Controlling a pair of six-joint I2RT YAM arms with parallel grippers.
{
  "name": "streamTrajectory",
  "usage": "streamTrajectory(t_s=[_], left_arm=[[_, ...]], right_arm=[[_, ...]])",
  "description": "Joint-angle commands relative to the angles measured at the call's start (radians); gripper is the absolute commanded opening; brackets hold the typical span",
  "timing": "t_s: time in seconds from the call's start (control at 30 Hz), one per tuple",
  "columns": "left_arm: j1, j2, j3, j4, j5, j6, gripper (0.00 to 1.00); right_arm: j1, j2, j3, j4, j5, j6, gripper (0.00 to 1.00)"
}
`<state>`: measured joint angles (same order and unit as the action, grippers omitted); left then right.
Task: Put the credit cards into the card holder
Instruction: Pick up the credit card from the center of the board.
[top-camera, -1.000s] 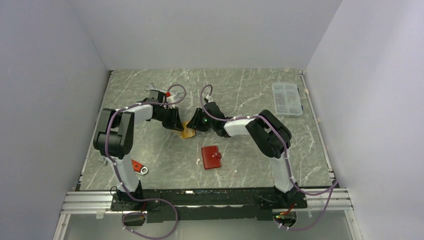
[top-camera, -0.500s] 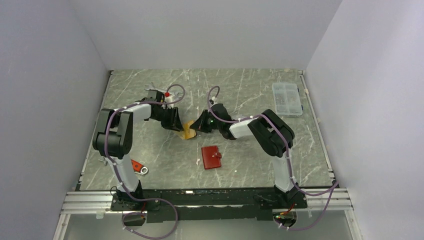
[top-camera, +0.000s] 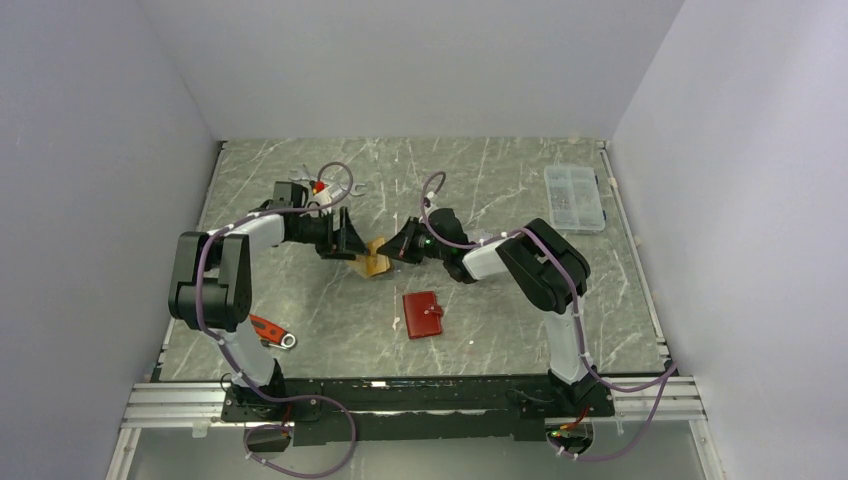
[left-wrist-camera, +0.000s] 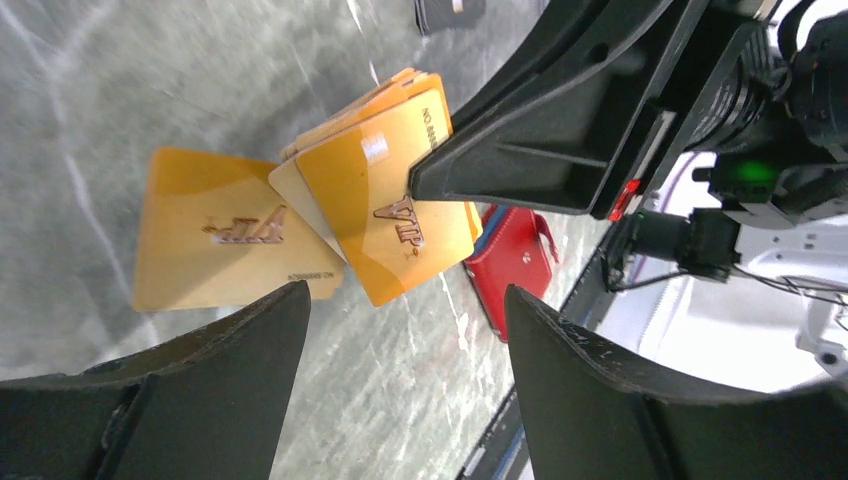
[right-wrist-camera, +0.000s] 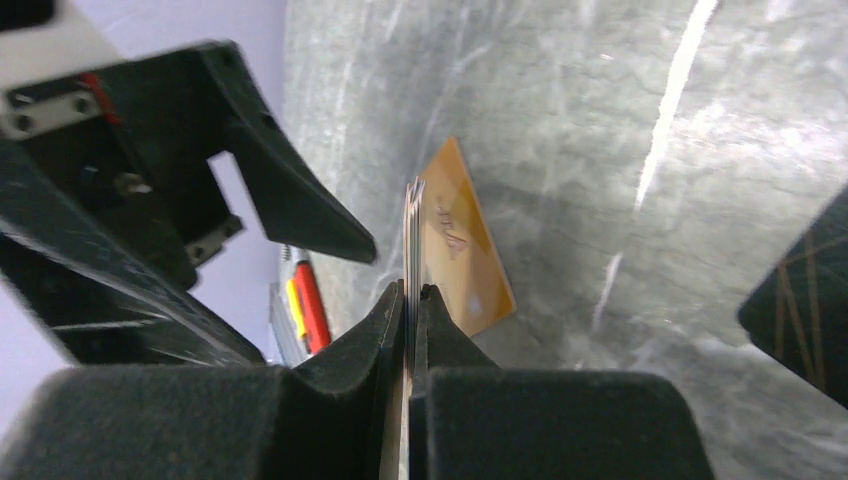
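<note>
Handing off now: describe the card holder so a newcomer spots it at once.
On the grey marbled table, look near the middle, just closer to the robot's bases than the orange cards. The card holder lies there closed: a dark-red rectangle with a snap tab, unlike the slimmer red tool with a metal ring by the left arm's base.

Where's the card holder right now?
Top view: the card holder lies in the middle of the table, on the near side of the orange cards pinched by the right tool, nothing touching it.
</note>
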<state>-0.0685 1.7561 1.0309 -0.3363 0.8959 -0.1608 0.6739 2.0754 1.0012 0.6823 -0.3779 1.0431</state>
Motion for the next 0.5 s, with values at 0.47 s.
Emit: streamTrajectory(t_s=[0.47], left_arm=[[0.036,-0.027,-0.059,0.118,0.136,-0.053,0.41]], right_arm=[[0.000,0.000,0.014,0.324,-0.106,0.178,0.00]])
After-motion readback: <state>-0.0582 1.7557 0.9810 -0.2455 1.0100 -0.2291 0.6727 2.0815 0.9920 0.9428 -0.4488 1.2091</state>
